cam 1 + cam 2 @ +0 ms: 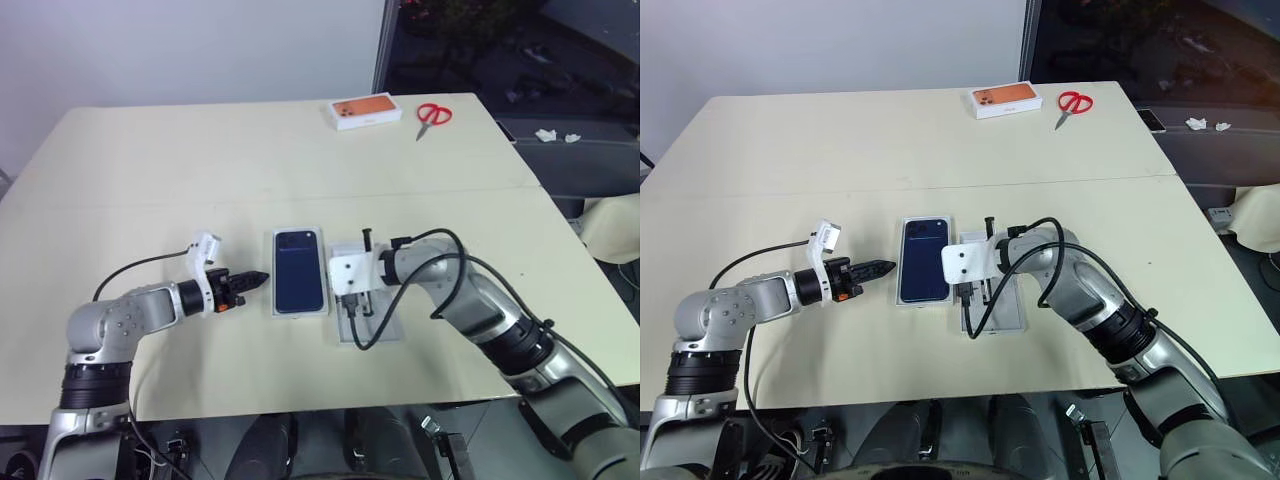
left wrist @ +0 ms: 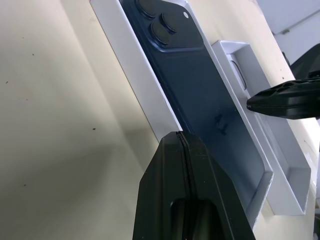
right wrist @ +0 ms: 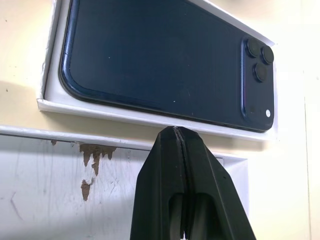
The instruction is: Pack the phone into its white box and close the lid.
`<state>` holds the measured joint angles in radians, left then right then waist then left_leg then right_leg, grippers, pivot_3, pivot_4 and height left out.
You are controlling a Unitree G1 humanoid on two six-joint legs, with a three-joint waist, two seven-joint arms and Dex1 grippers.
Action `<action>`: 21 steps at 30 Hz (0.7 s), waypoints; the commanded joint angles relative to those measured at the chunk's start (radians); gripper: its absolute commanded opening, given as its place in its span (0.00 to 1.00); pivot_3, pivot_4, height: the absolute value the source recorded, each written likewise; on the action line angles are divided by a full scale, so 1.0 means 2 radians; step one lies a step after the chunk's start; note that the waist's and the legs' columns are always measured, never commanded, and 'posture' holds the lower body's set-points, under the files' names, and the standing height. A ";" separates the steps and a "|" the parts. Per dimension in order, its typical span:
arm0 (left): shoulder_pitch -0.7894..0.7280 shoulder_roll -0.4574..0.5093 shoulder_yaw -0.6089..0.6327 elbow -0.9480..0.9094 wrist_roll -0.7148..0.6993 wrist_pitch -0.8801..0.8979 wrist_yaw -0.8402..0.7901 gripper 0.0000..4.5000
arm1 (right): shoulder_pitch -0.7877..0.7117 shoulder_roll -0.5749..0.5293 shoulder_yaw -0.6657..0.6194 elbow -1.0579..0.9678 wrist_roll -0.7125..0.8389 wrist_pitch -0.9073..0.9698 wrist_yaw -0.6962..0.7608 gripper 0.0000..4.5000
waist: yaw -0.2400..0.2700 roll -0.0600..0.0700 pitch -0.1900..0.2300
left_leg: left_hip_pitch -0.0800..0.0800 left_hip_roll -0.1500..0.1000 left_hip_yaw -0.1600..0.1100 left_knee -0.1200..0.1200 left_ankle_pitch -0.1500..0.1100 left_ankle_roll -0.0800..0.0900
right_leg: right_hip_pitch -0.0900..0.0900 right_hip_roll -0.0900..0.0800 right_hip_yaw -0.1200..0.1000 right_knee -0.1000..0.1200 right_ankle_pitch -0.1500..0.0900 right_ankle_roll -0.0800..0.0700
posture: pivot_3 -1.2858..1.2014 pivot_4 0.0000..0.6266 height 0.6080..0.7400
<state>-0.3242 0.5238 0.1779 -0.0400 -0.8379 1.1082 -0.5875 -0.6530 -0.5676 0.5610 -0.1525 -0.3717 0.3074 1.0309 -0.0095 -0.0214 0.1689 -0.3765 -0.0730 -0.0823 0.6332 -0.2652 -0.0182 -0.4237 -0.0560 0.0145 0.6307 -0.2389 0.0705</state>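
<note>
The dark navy phone [image 1: 299, 270] lies back up inside the white box [image 1: 275, 300] at the table's middle, its camera cluster at the far end. Just right of it rests the lid [image 1: 385, 325], open side up, white inside with brown scuff marks [image 3: 92, 152]. My left gripper [image 1: 260, 278] is shut and empty, its tips close to the box's left rim and level with the phone's lower half. My right gripper [image 3: 175, 131] is shut and empty, hovering over the lid's rim nearest the box. The right gripper [image 2: 250, 103] also shows in the left wrist view, above the lid [image 2: 287, 165].
An orange-topped box [image 1: 366, 112] and red scissors [image 1: 433, 114] lie at the table's far right. A seam crosses the cream table [image 1: 150, 150] behind the phone. Black cables loop from both wrists, the right one over the lid.
</note>
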 commanded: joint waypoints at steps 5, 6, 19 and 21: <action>0.000 -0.001 0.011 -0.013 -0.004 0.000 0.001 0.00 | 0.005 -0.030 0.006 0.015 -0.035 0.006 0.019 0.01 | 0.001 0.000 0.000 | 0.000 0.000 0.000 0.000 0.000 0.000 | 0.000 0.000 0.000 0.000 0.000 0.000 | 0.52 0.24 1.00; 0.000 -0.002 0.011 -0.013 -0.004 0.000 0.001 0.00 | 0.006 -0.033 0.004 0.014 -0.035 0.004 0.020 0.01 | 0.002 0.000 0.000 | 0.000 0.000 0.000 0.000 0.000 0.000 | 0.000 0.000 0.000 0.000 0.000 0.000 | 0.52 0.24 1.00; -0.002 -0.006 0.008 -0.014 -0.002 0.002 0.002 0.00 | 0.013 0.006 0.025 0.027 -0.056 0.002 0.003 0.01 | 0.010 0.000 0.000 | 0.000 0.000 0.000 0.000 0.000 0.000 | 0.001 0.000 0.000 0.000 0.000 0.000 | 0.52 0.24 1.00; -0.002 -0.006 0.008 -0.015 -0.002 0.003 0.004 0.00 | 0.011 0.011 0.023 0.032 -0.061 0.006 0.002 0.01 | 0.010 0.000 0.000 | 0.000 0.000 0.000 0.000 0.000 0.000 | 0.001 0.000 0.000 0.000 0.000 0.000 | 0.52 0.24 1.00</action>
<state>-0.3210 0.5077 0.1795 -0.0406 -0.8379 1.1114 -0.5809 -0.6501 -0.5449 0.5807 -0.1321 -0.4683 0.2994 1.0276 0.0097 -0.0221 0.1682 -0.3756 -0.0732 -0.0826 0.6341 -0.2652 -0.0183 -0.4220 -0.0562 0.0137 0.6305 -0.2389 0.0705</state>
